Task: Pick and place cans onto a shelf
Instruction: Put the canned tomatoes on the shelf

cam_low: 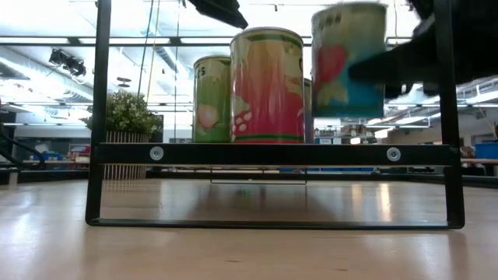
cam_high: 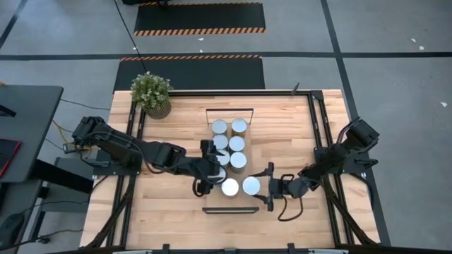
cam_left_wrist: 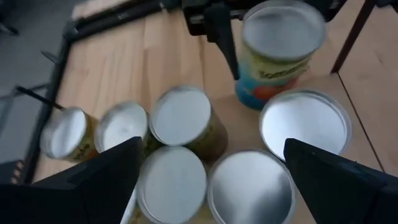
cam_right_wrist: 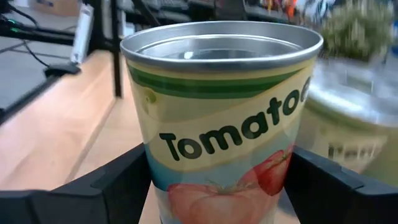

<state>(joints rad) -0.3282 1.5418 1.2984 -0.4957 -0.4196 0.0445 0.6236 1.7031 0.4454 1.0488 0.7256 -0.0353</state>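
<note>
Wooden tabletop [cam_low: 233, 253], shelf [cam_low: 272, 154], bright room

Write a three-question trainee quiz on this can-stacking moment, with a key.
1. True or false: the right gripper is clamped on a can labelled "Tomato".
2. The left gripper is: A) open above the cans already on the shelf; B) shut on the plant; C) parked off the table.
3. Fill in: the potted plant stands at a far ______ of the table, on the left arm's side.

Key: 1 true; 2 A; 3 corner.
</note>
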